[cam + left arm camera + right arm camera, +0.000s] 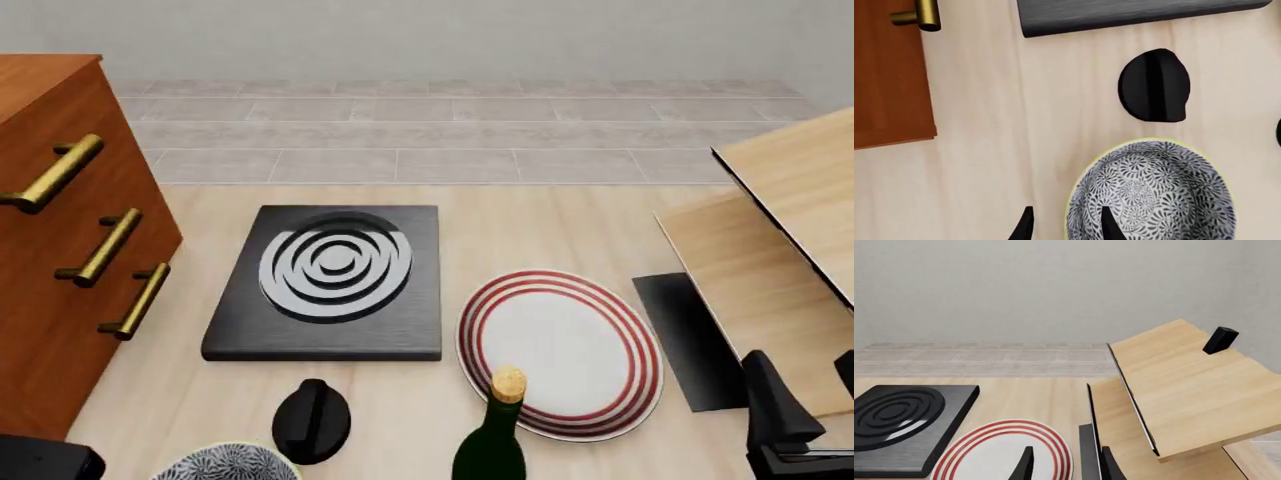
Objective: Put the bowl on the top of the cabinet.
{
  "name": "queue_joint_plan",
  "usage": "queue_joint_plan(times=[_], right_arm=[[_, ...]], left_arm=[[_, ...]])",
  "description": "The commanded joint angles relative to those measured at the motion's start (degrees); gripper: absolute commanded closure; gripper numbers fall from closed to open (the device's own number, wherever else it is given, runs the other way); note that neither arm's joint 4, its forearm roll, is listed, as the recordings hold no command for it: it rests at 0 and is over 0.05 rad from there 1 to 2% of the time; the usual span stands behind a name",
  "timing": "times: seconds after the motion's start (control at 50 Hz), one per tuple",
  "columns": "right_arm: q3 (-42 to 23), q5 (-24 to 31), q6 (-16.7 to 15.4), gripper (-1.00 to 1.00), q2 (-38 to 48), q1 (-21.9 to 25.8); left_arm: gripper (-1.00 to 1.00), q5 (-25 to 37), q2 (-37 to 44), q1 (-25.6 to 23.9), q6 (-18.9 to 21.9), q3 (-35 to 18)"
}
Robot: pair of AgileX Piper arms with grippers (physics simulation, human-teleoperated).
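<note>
At the front view's bottom left, the empty bowl (224,463) sits on the counter (534,215); both arms' jaws are released.

We record the table (534,215) as pale wood with faint grain, matt. The cabinet (54,300) shows smooth reddish-brown wood; its handles (100,247) look like brushed brass. The bowl (1154,197) reads as glazed ceramic, as does the plate (561,350). The black slab (327,330) appears matt and finely streaked. The bottle (491,450) looks like dark glossy glass.
</note>
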Motion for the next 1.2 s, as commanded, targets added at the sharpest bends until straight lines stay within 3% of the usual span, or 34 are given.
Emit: queue_joint_plan(times=[0.02,0.56,0.82,0.84,1.2], right_arm=[[-0.1,0.2,0.0,-1.0,-0.2,0.0],[-0.1,0.2,0.0,-1.0,-0.2,0.0],[-0.1,0.2,0.0,-1.0,-0.2,0.0],[-0.1,0.2,0.0,-1.0,-0.2,0.0],[-0.1,0.2,0.0,-1.0,-0.2,0.0]], left_arm=[[-1.0,-2.3,1.5,-0.5,-0.4,1.6],[-1.0,-7.7,4.3,-2.4,-2.3,5.6],[-1.0,-6.5,4.1,-2.4,-2.3,5.2],[1.0,-7.6,4.3,-2.4,-2.5,5.9],[1.0,2.4,-2.0,-4.8,-4.8,-0.5]])
